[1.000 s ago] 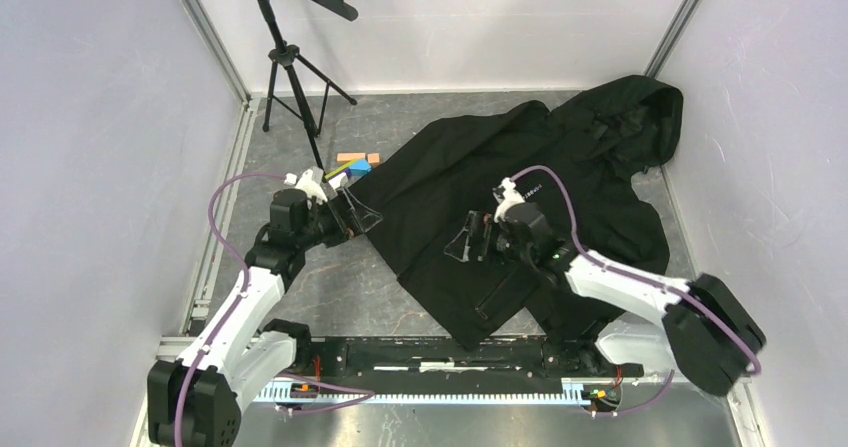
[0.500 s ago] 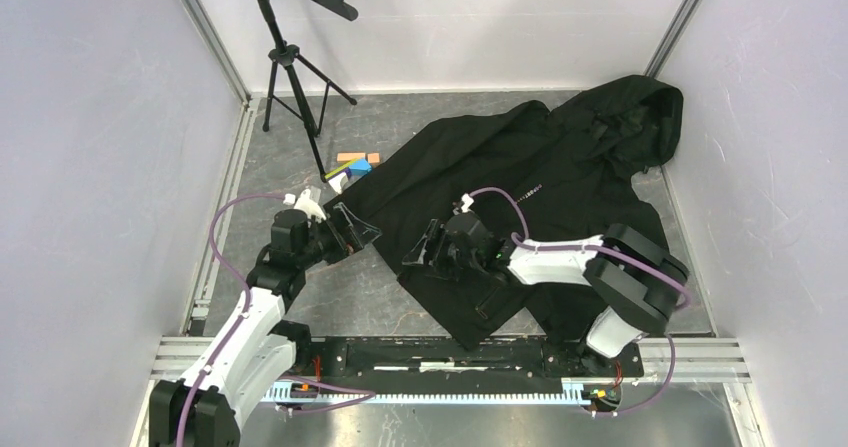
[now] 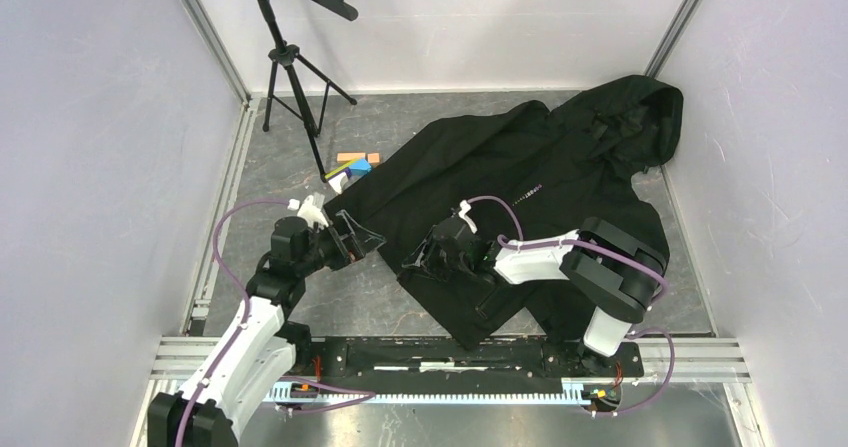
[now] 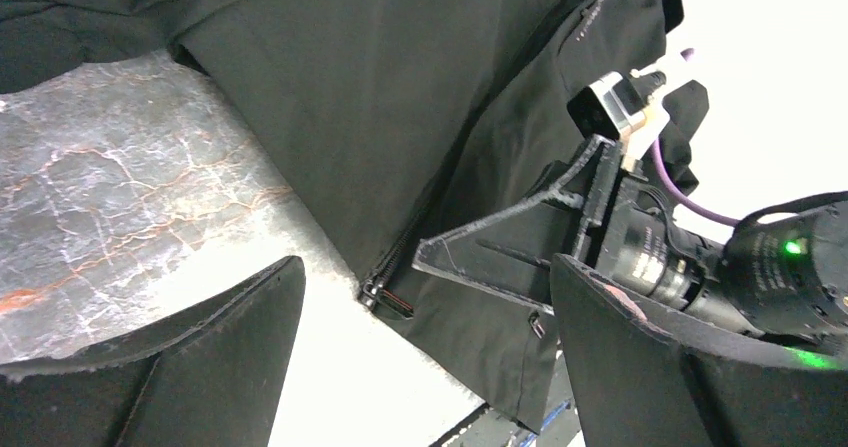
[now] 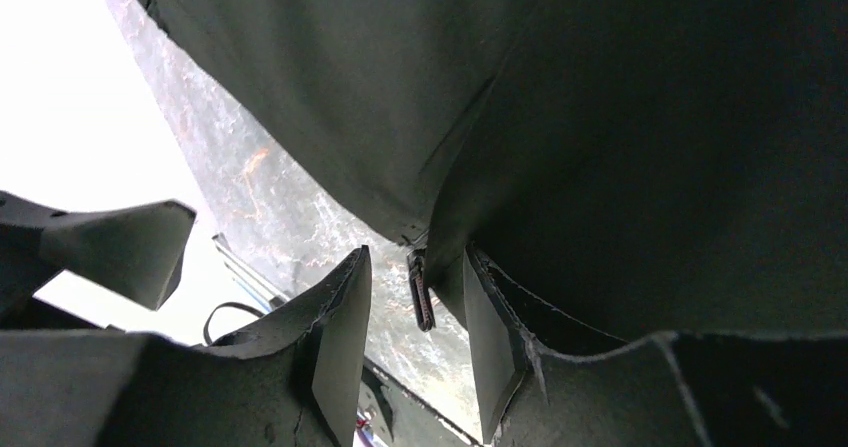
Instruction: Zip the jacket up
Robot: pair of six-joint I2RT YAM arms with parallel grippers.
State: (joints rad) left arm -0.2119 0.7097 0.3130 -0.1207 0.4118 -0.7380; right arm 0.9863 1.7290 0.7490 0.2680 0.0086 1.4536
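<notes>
Item under inspection: the black hooded jacket, lying front-up and spread diagonally across the worktop. Its hood is bunched in the far right corner and its hem points toward the middle of the near edge. The right gripper is low at the middle of the hem, at the foot of the front zip. In the wrist view its fingers stand about half open on either side of the zip pull, with a gap showing on both sides, so nothing is held yet. The left gripper hovers fully spread and empty just off the hem's left edge, looking at the zip's bottom end. Step in hand, as judged: securing the pull. To do it well, the right fingers should close squarely on the flat of the tab, not on the cloth beside it, which would jam the slider. The left gripper should pin the hem close beside the zip's foot before any pull is made — otherwise the whole jacket is likely to slide along rather than zip. The draw should then run straight along the teeth toward the hood. Whether the two zip halves are properly seated at the foot cannot be told.
</notes>
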